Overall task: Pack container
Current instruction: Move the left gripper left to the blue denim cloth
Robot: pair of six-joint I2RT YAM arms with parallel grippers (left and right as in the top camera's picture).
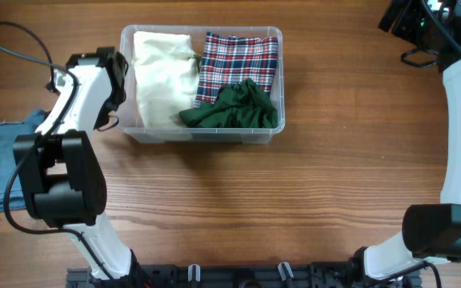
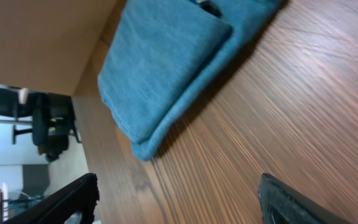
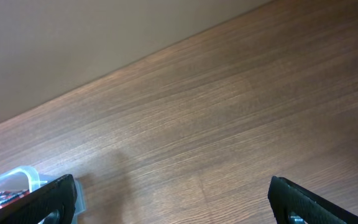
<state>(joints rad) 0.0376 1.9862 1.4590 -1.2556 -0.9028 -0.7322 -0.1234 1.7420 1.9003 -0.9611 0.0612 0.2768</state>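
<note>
- Far left of the overhead frame, a folded blue cloth point(image 1: 2, 160) lies on the wooden table point(image 1: 334, 160), half off the picture's edge.
- Just right of it, the left gripper point(image 2: 179, 202) hangs over bare wood with its fingers spread wide and nothing between them. Its own camera has the blue cloth in the upper part of the frame.
- Now the container point(image 1: 206, 136), upper centre of the overhead view, just right of the left arm's wrist and well apart from the right arm.
- Handling, as I judge it: a stiff plastic shell, light even loaded since only fabric is inside, and its smooth walls are likely slippery.
- Best hold looks like the thick rim on a short side. The long front wall may flex under a pinch.
- Looks: clear, rectangular, with rounded corners, and the table grain shows through its walls.
- Inside, left to right: a cream cloth point(image 1: 162, 76) fills the left half, a plaid cloth point(image 1: 234, 60) sits at the upper right, and a crumpled green cloth point(image 1: 234, 108) lies over the plaid's lower part, against the front wall.
- It looks well filled, with the green cloth heaped loosely.
- Far right, the right gripper point(image 3: 182, 205) is spread wide and holds nothing. One container corner peeks in at the lower left of its own view.
</note>
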